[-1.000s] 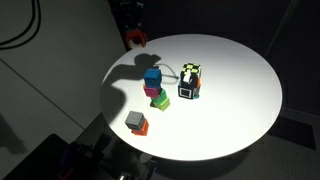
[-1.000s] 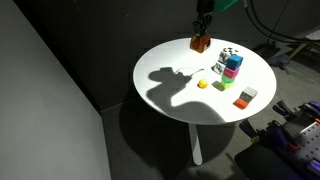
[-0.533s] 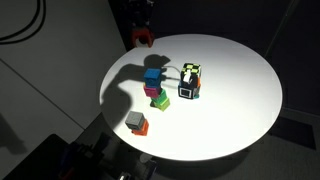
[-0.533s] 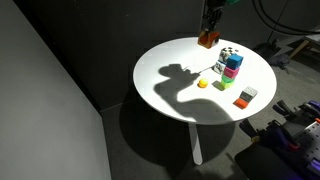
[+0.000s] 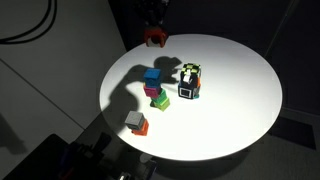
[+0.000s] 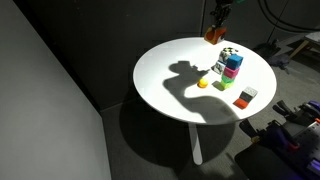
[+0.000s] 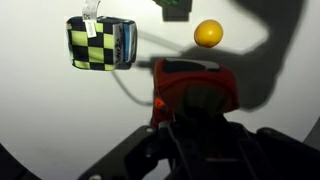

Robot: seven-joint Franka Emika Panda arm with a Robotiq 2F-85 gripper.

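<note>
The pincer [image 5: 153, 32] is clamped on an orange block [image 5: 154, 40], its jaws pressed to 2 opposite sides, so the block sits straight below the wrist and fills the middle of the wrist view [image 7: 194, 92]. It looks about as wide as it is tall, with no long axis to tell. In both exterior views the block hangs in the air over the rim of the round table [image 5: 240, 95], not touching it. Past the block, in the wrist view, a yellow ball [image 7: 208, 33] lies almost dead ahead, and a checkered cube [image 7: 100, 43] lies ahead and off to the left, well apart from the ball. In an exterior view, a blue block [image 5: 152, 78] on a pink block [image 5: 157, 99] stands just beside the cube. Only 1 arm is present.
</note>
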